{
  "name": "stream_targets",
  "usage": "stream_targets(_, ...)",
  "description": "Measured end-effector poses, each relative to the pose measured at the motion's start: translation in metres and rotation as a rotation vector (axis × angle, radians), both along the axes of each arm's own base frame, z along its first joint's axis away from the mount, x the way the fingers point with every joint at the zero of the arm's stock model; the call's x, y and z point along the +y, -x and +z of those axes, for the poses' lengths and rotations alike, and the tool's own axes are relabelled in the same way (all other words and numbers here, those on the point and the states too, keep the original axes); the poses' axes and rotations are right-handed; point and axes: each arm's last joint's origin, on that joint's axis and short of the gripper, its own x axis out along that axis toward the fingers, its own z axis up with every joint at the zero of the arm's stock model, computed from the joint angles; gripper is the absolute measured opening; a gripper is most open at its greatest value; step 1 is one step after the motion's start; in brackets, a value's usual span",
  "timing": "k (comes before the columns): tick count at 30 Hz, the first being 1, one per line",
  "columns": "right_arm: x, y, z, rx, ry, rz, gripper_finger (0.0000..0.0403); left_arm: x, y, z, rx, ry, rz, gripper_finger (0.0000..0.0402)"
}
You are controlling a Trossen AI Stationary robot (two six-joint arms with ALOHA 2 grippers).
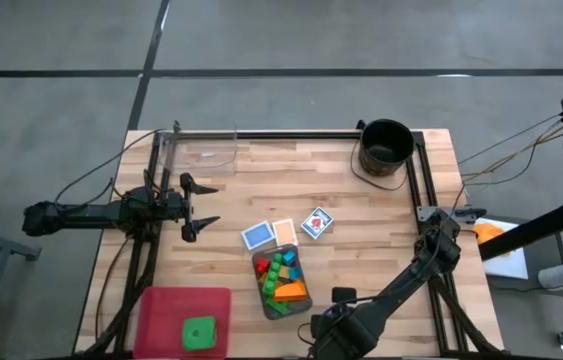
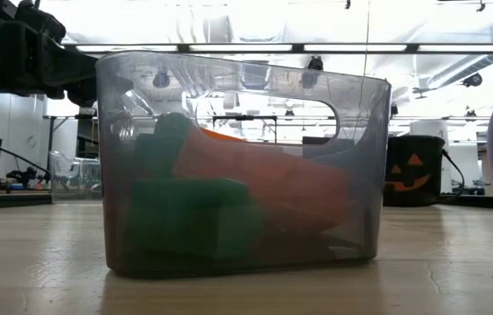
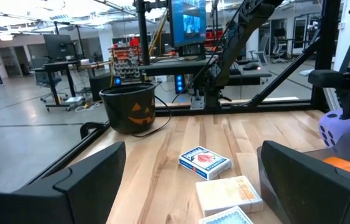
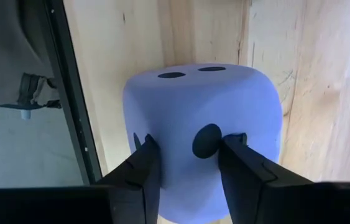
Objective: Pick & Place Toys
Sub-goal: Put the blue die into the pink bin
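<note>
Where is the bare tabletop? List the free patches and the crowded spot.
Free: the wood between the black bucket and the three cards, and the right side between the grey tray and the frame. Crowded: table middle, where cards abut the block-filled tray, with the right gripper on the purple die beside it.

The grey tray [image 2: 242, 166] (translucent) holds green blocks [image 2: 195, 210] and an orange block [image 2: 272, 188].

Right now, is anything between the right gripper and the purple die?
No. In the right wrist view the right gripper has its two fingers pressed against the purple die, with nothing between them. The left gripper waits open at the table's left side, well away.
</note>
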Motion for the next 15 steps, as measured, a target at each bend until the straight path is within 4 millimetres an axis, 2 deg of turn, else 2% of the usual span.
stream_targets(6,-0.001,0.001,0.002,0.006,-0.002,0.02,0.0123,0.0,0.0,0.0,0.0,0.0,0.0,0.0377)
stream_targets(10,-0.005,0.007,0.017,-0.008,0.021,0.019,0.0113,0.0,0.0,0.0,0.0,0.0,0.0,0.0377)
stream_targets(15,-0.018,0.017,0.05,-0.104,0.104,-0.018,0.0027,0.0,0.0,0.0,0.0,0.002,0.001,0.0377)
